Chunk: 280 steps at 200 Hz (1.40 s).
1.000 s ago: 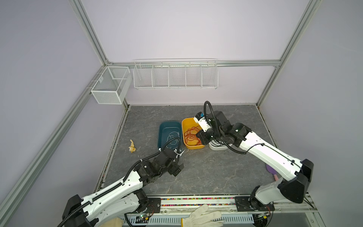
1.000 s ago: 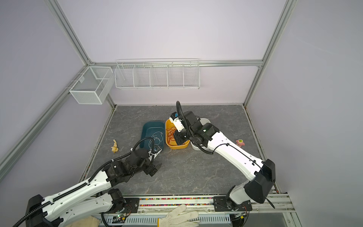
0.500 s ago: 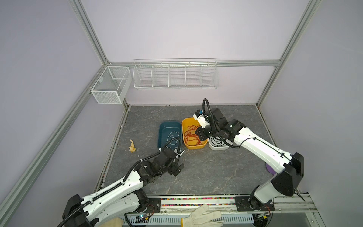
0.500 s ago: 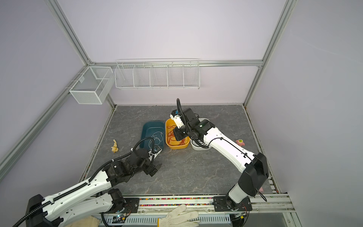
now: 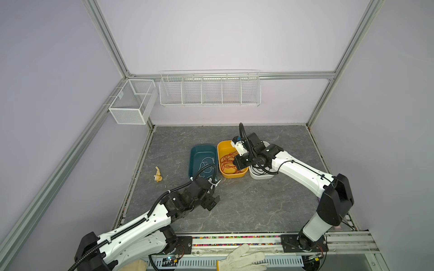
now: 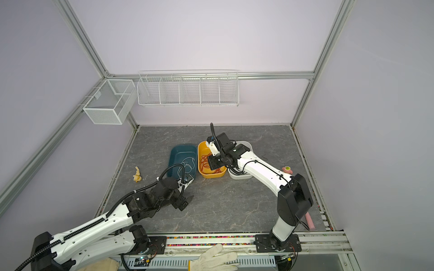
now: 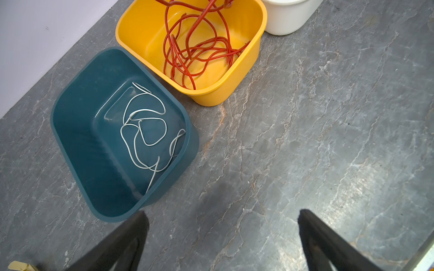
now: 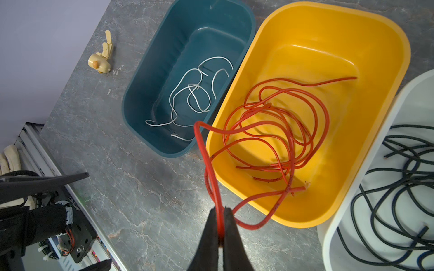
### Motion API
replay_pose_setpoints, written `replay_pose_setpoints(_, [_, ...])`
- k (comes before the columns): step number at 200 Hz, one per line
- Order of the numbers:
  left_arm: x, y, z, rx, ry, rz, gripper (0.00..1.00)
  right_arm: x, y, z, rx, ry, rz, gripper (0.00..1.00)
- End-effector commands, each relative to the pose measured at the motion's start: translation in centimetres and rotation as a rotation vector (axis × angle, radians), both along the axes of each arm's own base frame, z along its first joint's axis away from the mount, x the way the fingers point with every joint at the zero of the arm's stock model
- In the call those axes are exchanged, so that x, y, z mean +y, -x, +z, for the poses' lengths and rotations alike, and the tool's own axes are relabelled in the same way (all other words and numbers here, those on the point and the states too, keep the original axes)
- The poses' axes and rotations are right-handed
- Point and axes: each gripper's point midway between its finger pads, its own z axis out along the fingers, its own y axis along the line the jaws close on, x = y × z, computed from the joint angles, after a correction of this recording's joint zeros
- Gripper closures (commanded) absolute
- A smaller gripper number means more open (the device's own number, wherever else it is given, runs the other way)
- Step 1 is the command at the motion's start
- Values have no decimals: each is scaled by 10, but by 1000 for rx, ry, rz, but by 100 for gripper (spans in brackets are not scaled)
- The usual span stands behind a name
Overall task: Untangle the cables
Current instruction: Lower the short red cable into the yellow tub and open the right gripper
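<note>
In both top views the right gripper [image 5: 237, 162] hangs over the right-hand side of the yellow bin [image 5: 220, 146], right above the red cable [image 5: 226, 164] heaped inside. Whether it holds a strand is too small to tell from here. The white cable [image 5: 204, 163] lies in the teal bin [image 5: 195, 151] just beside the yellow one, and a white bin [image 5: 259, 176] touches the yellow one on its other side. The left gripper [image 6: 185, 202] hovers over the bare table [image 6: 234, 199] in front of the teal bin, apart from every cable.

Left wrist view: the two dark fingers [image 7: 131, 237] are spread wide, with only grey table between them. The white cable [image 7: 145, 124] lies loosely looped on the floor of the teal bin, beyond one fingertip and not touching it. The red cable sits farther off in the yellow bin.

Right wrist view: the fingers [image 8: 207, 234] are clamped together on a strand of the red cable [image 8: 204, 150]. The strand runs up from the pinch, arches near the rims of the teal and yellow bins and drops back into the coil in the yellow bin. A second stretch leaves the pinch sideways and crosses the yellow rim. The black cable [image 8: 399, 187] lies tangled in the white bin, away from the fingers
</note>
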Motion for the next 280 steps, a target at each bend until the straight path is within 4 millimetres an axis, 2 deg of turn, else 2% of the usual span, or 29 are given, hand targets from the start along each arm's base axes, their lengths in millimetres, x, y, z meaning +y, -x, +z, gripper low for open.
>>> replay_pose_setpoints(1, [-2,2,3,-3,-11,-26,1,-2,-4,-16,30,-1,-27,94])
replay_pose_setpoints(90, [-2,2,2,0,-14,-25,1,-8,-19,-61,105,53,-71,93])
replay_pose_setpoints(197, [-3,2,0,4,-22,-27,1,-10,-34,-97,166,129,-105,93])
replay_pose_setpoints(235, [-3,2,-1,6,-25,-28,1,-10,-35,-94,159,130,-103,94])
replay_pose_setpoints(280, [-3,2,-2,11,-31,-28,1,-10,-31,-75,143,97,-102,93])
